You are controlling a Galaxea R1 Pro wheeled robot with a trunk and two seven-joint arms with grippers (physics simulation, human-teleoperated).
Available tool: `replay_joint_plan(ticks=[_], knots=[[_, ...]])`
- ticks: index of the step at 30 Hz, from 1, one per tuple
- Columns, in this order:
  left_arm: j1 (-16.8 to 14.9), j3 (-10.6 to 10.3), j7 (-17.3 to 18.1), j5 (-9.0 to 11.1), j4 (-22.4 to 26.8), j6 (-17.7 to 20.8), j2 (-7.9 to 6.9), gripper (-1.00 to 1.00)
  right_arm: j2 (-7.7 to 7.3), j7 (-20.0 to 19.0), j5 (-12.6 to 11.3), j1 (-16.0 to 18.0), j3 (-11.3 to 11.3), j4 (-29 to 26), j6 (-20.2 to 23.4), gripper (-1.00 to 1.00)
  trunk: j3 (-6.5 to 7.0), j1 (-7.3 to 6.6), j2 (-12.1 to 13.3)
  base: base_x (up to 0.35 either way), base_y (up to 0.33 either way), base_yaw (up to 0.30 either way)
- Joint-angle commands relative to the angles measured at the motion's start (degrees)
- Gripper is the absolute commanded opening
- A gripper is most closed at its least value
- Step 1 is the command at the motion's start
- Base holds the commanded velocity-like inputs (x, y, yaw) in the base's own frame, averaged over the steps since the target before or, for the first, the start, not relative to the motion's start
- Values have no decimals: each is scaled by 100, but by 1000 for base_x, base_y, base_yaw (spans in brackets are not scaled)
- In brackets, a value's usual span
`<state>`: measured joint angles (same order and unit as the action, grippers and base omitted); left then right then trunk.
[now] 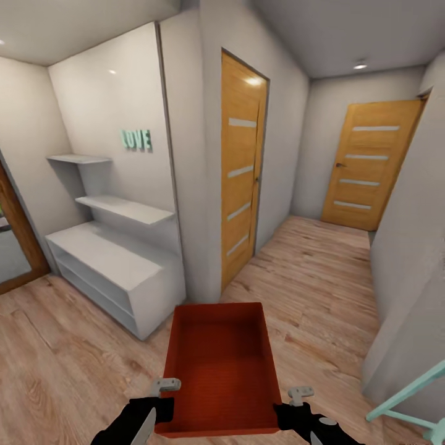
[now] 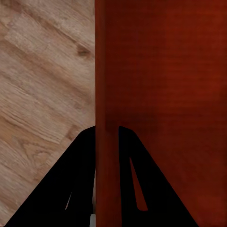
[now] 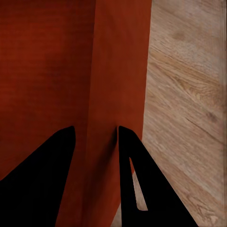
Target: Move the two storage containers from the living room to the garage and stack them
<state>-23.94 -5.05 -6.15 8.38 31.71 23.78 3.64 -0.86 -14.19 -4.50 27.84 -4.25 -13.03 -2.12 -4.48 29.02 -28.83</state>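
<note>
Low in the head view's centre, a red-orange rectangular open-top storage container point(image 1: 222, 364) hangs over light wood-plank flooring point(image 1: 68, 364), the left gripper point(image 1: 162, 400) and right gripper point(image 1: 285, 405) at its near corners. Only the wrist views show the grip: each pair of black fingers point(image 2: 80, 184) point(image 3: 137, 179) is closed on a thin side wall. Two wooden doors point(image 1: 242, 167) and white shelves point(image 1: 117, 259) appear solely in the head view.

The head camera is looking forward and down a hallway. Each wrist camera is peering close along its end effector, all three sharing the storage container point(image 1: 222, 364) and wood-plank flooring point(image 1: 309, 278).
</note>
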Motion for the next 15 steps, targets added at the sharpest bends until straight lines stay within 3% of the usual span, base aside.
replay_joint_plan(ticks=[1,15], knots=[[-6,72,-140,-91,28,-151,-3,-100,104,-101,-60,1,-41,11,-25,-100,-12,6,-10,322,86,-277],[-6,70,-140,-91,28,-148,-3,-100,104,-101,-60,-1,-44,11,-25,-100,-12,6,-10,322,84,-272]])
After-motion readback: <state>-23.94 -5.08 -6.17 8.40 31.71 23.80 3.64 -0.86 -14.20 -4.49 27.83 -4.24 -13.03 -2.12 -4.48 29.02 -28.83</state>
